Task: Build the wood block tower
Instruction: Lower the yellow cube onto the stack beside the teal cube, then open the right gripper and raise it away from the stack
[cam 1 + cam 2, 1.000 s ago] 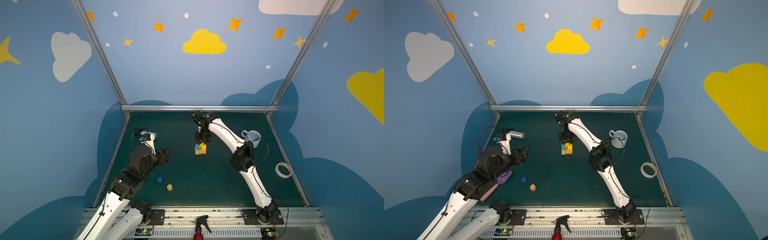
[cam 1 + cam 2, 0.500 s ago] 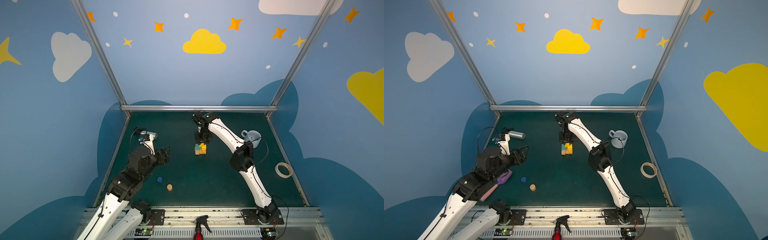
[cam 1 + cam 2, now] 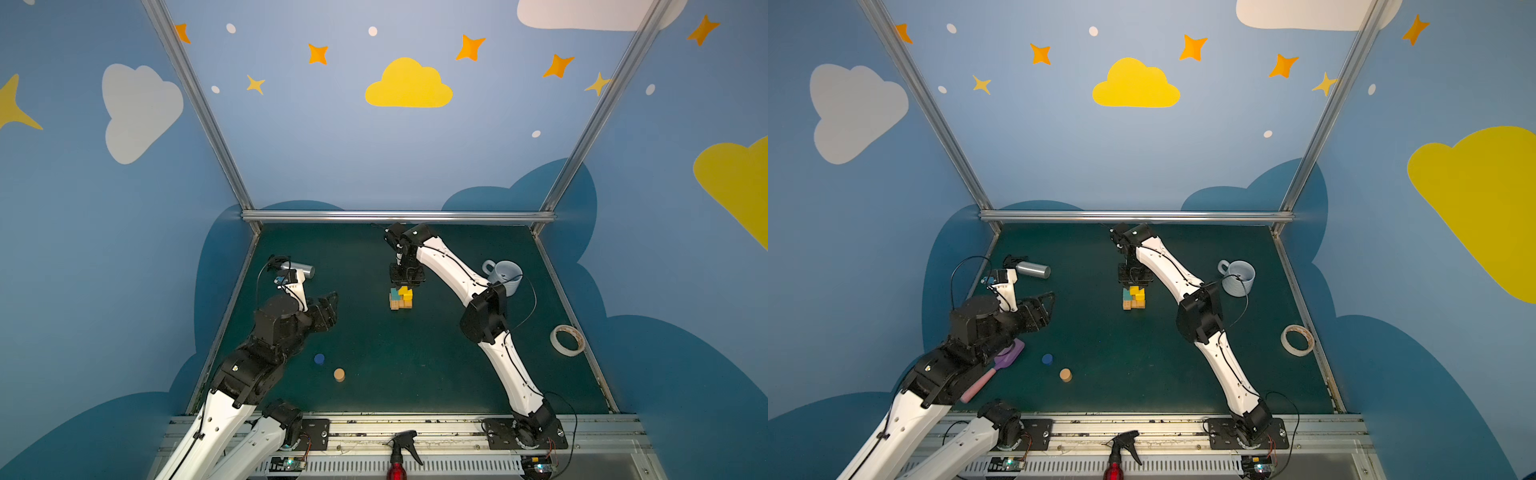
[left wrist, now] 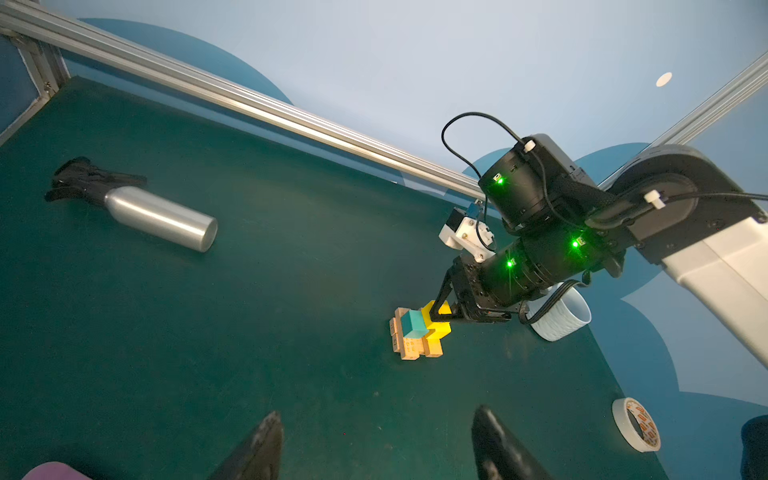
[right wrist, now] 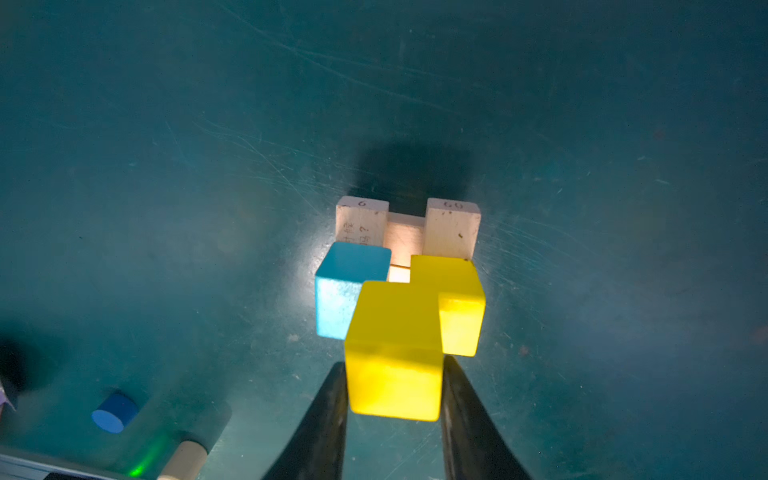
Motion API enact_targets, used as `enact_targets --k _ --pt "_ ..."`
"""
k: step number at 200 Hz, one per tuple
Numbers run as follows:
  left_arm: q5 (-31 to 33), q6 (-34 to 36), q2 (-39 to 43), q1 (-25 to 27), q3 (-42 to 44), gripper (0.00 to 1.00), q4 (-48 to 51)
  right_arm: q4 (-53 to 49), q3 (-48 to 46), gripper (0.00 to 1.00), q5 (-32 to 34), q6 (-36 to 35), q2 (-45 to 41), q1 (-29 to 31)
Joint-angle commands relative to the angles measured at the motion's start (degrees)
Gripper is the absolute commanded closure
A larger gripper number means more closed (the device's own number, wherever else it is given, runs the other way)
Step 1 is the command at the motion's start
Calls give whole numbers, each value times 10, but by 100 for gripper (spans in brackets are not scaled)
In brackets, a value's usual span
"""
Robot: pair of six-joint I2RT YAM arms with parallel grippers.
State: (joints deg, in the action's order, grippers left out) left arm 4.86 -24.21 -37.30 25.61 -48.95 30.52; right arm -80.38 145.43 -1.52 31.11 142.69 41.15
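Nothing has visibly shifted in the past second: both arms hold the same poses and the tower [image 3: 401,298] looks unchanged. It stands mid-mat: tan planks [image 5: 361,224] at the base, a teal cube [image 5: 349,274] and a yellow cube [image 5: 457,299] side by side on them. The right gripper [image 5: 395,363] hangs over the tower, its fingers flanking an upper yellow cube [image 5: 395,324]. Whether they press it or only stand beside it cannot be told. That cube hides much of the layer below.

The left gripper [image 4: 376,415] is spread wide and empty, well left of the tower; only its fingertips show in the left wrist view. The blue cylinder [image 3: 319,358] and tan cylinder [image 3: 339,375] lie loose on the mat, left of the tower and nearer the arm bases. A purple-and-pink tool [image 3: 1009,357] is half hidden under the left arm.
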Motion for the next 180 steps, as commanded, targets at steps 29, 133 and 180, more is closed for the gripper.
enact_targets --k 29,133,180 --pt "10 8 12 -3 0 28 11 -4 14 58 5 3 12 6" --pt "12 6 22 -3 3 28 17 -6 15 61 3 9 5 9" --pt "14 5 28 -3 4 28 19 -4 14 63 1 12 6 9"
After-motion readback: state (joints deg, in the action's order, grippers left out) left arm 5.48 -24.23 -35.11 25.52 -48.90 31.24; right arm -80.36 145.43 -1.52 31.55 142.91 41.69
